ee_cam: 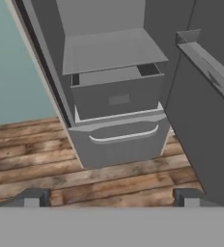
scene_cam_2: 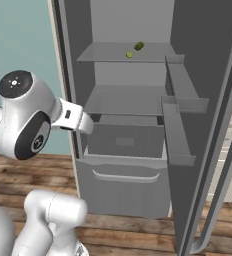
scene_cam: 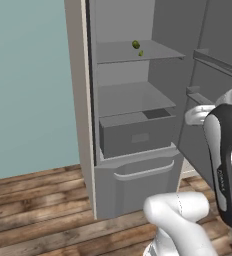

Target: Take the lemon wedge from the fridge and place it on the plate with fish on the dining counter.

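The fridge (scene_cam: 83,100) stands open, its door swung out to the right. The lemon wedge (scene_cam: 140,53), tiny and yellow-green, lies on the top shelf next to a darker olive-green round item (scene_cam: 136,44). From the right base view the wedge (scene_cam_2: 130,55) sits towards the shelf's front, left of the olive item (scene_cam_2: 139,46). In the hand view my gripper (ee_cam: 111,198) is open, fingertips (ee_cam: 34,198) far apart with nothing between them. It looks at the fridge's lower drawers (ee_cam: 119,99), well below the wedge's shelf. The plate, the fish and the dining counter are out of view.
An empty middle shelf (scene_cam: 135,97) sits under the top one, with a grey drawer (scene_cam: 138,135) and a handled bottom drawer (scene_cam: 138,177) below. Door bins (scene_cam_2: 180,85) jut out on the open door at right. Wooden floor (ee_cam: 46,159) lies in front, a teal wall (scene_cam: 28,75) to the left.
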